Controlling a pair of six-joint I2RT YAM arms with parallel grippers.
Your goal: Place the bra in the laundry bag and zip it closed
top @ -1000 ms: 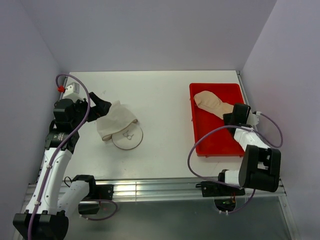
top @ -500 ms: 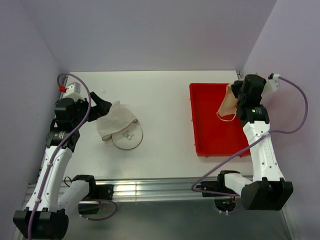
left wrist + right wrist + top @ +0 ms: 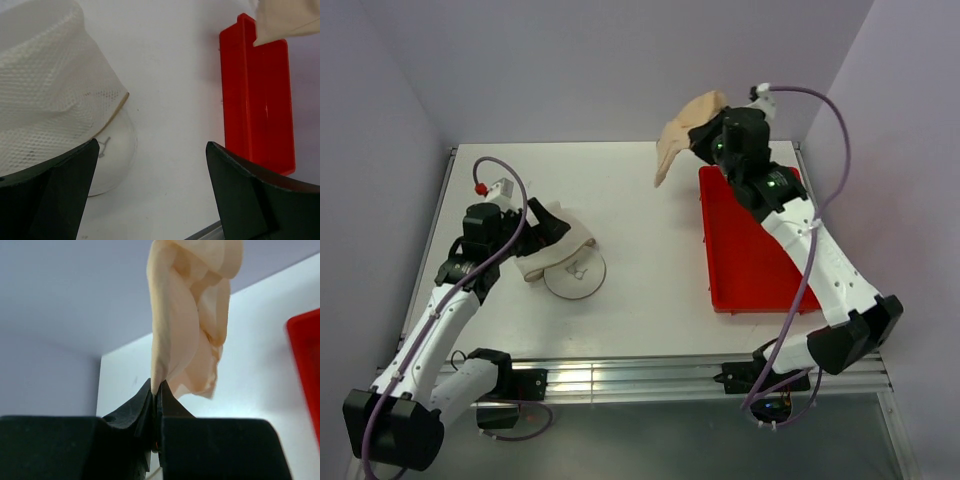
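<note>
A white table (image 3: 650,190) sits boxed in by pale lilac walls, with a red tray (image 3: 752,262) at its 3 o'clock side. The step in hand looks like the carry. The right gripper (image 3: 156,390) is pinched tight on a fold of the bra (image 3: 678,140), which hangs from it in the air near the table's 12 o'clock edge, clear of the tray. The laundry bag (image 3: 560,248) lies at 9 o'clock, well apart from the bra and toward 8 o'clock from it. The left gripper (image 3: 152,145) is in the air above the bag with its fingers spread wide. Next, the bra probably needs swinging over and lowering into the bag's mouth.
</note>
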